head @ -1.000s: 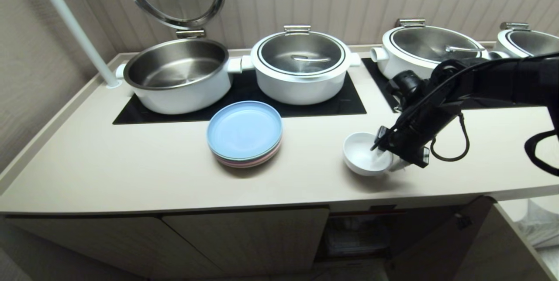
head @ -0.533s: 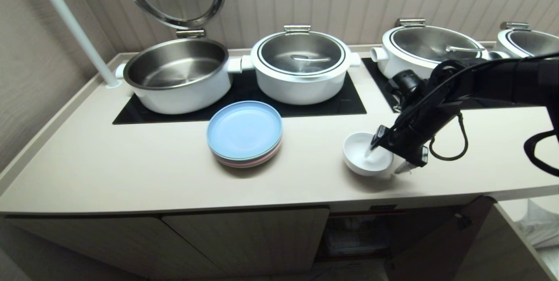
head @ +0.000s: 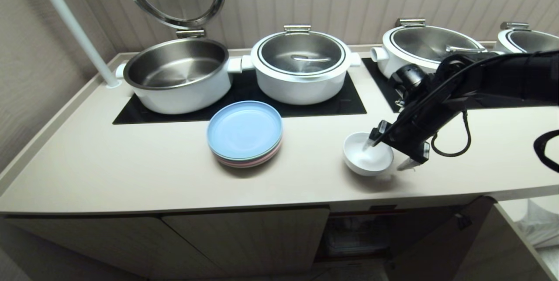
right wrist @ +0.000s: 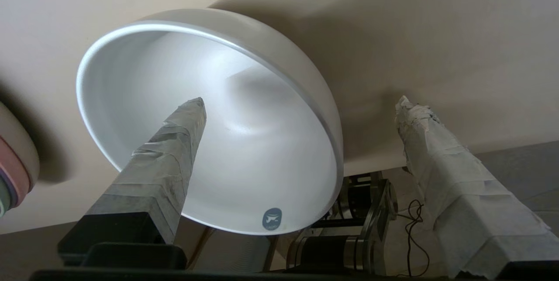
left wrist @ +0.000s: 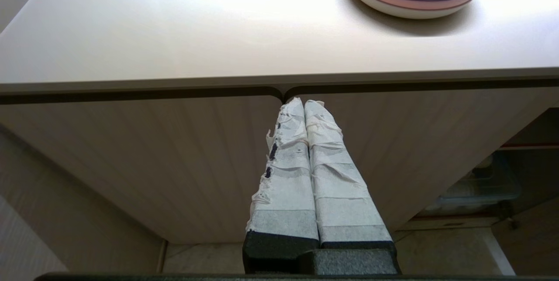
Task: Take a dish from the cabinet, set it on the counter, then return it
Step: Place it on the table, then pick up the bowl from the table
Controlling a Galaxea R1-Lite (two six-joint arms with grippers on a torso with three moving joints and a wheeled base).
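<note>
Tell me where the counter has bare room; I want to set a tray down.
Bare counter runs from the left rim to the stacked plates; a narrower strip lies between plates and white bowl. Crowded: the pots on the hob behind, and the right pincer straddling the bowl's rim.

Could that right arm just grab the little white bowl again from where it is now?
Probably yes. The right gripper is open, its jaws straddling the rim of the white bowl on the counter, one inside and one outside. Nothing lies between them; the plate stack sits well aside.
</note>
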